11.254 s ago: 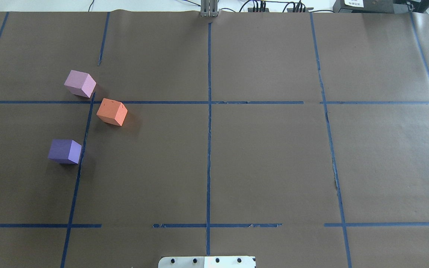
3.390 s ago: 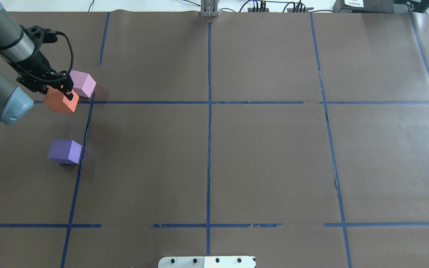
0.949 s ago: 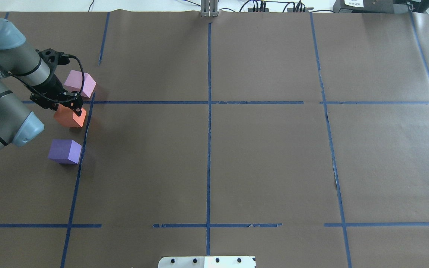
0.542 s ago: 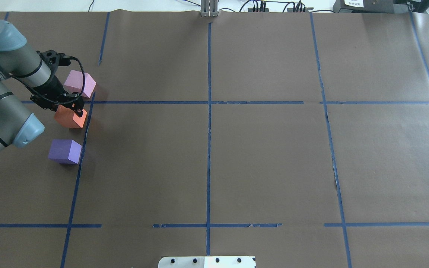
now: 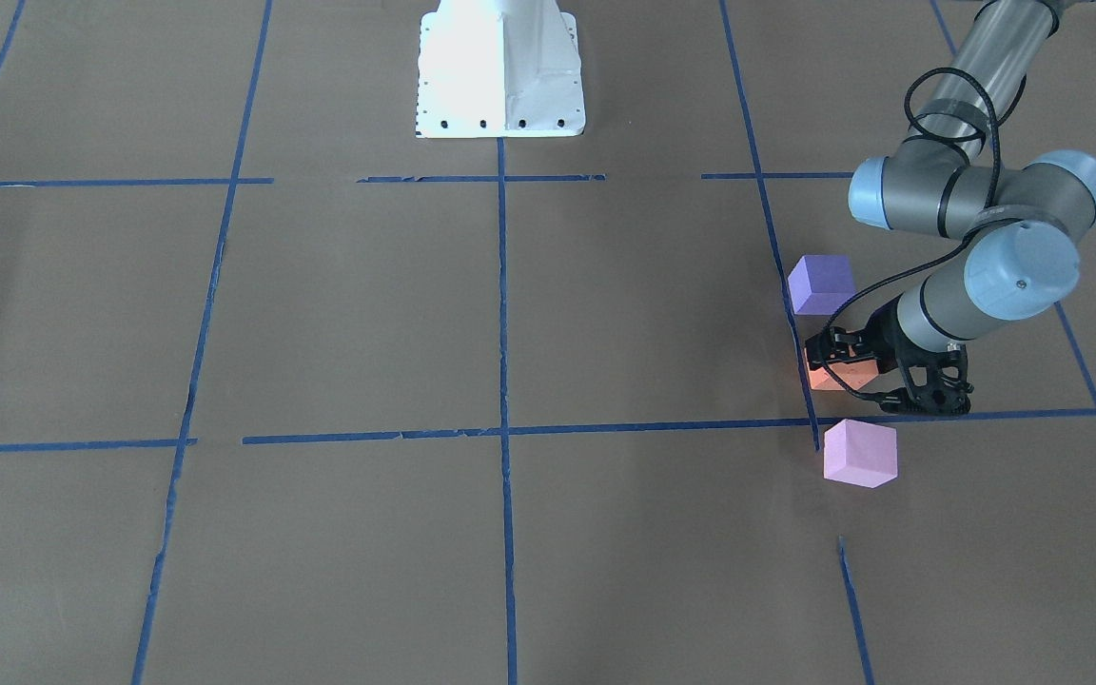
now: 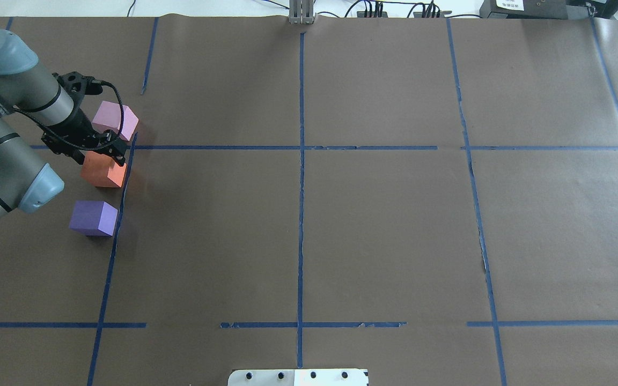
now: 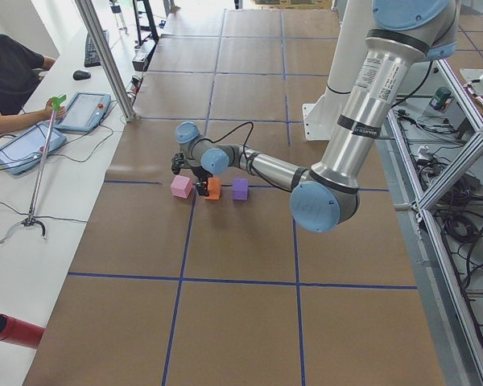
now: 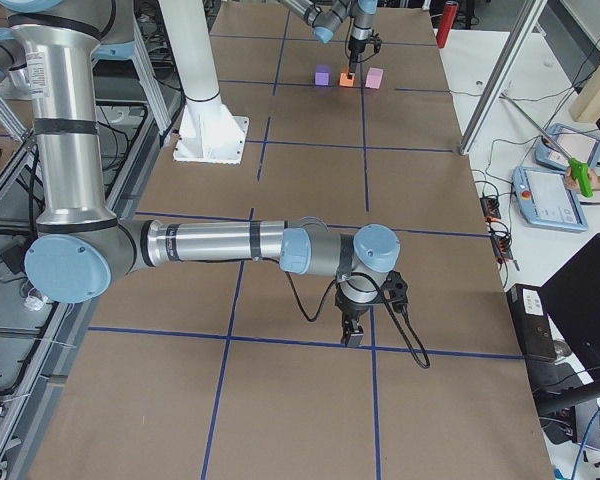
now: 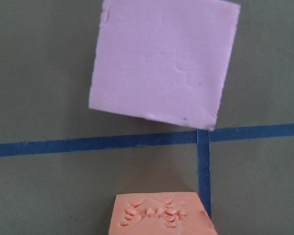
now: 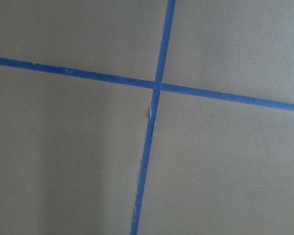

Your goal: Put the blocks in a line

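- Three blocks stand in a loose, slightly slanted row on the brown paper (image 6: 384, 225), on the robot's left. The orange block (image 6: 104, 172) is the middle one and serves as the reference below.
- Orange block: rests flat on the paper with its top face dented. One edge lies just beside a lengthwise tape line (image 9: 204, 171).
- Pink block (image 6: 122, 122): beyond the orange block, on the side away from the robot, and apart from it. A crosswise tape line (image 9: 88, 144) runs between the two, and the pink block sits slightly turned against that line.
- Violet block (image 6: 93, 217): on the robot's side of the orange block, apart from it.
- Left gripper (image 6: 100, 155): points down, directly over the far part of the orange block. Its fingers appear spread to either side of the block rather than pinching it, though the black wrist hardware hides the contact.
- Right gripper (image 8: 353, 338): well apart from the orange block, towards the table's opposite end, high over a tape crossing (image 10: 156, 85). Whether its fingers are spread or pressed together cannot be told.
- Base plate (image 5: 500, 67): white, well apart from the orange block, at the robot's edge of the table.
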